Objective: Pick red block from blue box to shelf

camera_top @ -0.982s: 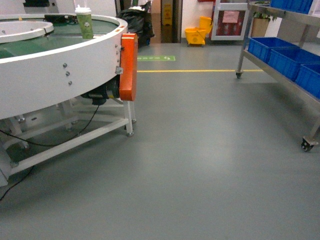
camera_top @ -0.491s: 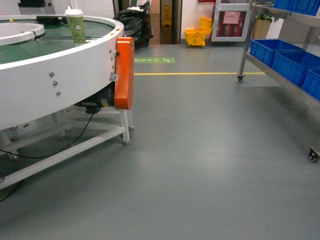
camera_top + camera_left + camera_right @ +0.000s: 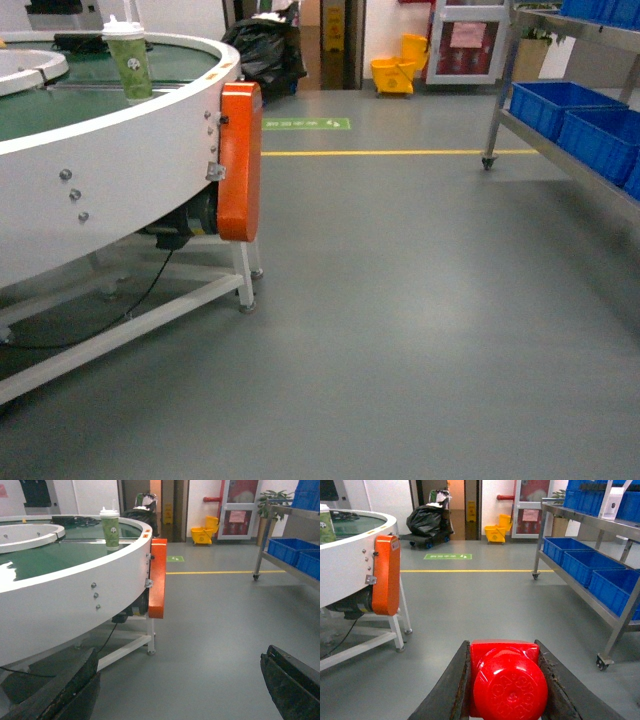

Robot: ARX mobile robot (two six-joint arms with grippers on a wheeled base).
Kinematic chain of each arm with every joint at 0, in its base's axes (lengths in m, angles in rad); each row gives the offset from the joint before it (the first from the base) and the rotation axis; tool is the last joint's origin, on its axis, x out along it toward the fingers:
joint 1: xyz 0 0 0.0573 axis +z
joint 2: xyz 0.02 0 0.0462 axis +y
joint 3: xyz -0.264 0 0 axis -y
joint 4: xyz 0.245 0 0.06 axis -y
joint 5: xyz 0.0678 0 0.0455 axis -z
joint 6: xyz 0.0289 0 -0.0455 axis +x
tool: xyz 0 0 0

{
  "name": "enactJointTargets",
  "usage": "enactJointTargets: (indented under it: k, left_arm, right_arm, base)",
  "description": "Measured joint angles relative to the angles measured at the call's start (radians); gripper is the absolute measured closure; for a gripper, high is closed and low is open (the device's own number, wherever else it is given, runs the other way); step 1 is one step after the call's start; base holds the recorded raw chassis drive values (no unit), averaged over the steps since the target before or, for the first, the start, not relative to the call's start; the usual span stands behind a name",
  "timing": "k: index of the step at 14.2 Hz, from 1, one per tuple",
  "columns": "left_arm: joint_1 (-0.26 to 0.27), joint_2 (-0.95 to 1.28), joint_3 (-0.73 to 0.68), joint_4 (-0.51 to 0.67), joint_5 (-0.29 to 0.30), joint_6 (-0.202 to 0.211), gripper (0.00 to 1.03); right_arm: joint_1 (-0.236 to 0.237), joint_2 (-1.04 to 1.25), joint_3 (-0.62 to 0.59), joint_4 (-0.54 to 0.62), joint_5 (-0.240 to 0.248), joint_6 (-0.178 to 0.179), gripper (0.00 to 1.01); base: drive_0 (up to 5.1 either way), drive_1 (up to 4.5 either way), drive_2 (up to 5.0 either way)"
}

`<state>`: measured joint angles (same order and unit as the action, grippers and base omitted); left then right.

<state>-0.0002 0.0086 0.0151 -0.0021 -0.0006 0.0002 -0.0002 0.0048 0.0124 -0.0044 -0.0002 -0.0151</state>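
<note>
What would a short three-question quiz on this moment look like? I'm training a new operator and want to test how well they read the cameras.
1. True or false: the right gripper is shut on the red block.
2. Which describes the left gripper? A) holding a cup B) open and holding nothing C) clamped on a crate
3. Fill in: the cup stands on the round white ____.

Key
1. True; the fingers press both sides of the block.
2. B; its fingers stand wide apart with only floor between them.
3. Table; the shelf with dark blue crates is on the opposite side.
</note>
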Motion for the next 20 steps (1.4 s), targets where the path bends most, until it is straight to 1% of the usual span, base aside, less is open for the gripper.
enactJointTargets:
  k: [7, 20]
  left_arm:
    - [0.0, 0.0, 0.0, -0.002, -0.001, 0.0, 0.05]
    - [0.001, 0.0, 0.0, -0.003, 0.0, 0.0, 0.05]
  right_arm:
    - [0.0, 0.0, 0.0, 0.001, 0.0, 0.0, 0.73]
    - [0.0, 0.0, 0.0, 0.0, 0.0, 0.0, 0.73]
  base:
    - [0.0, 4.3, -4.4]
    - [-1.6, -1.61, -1.6]
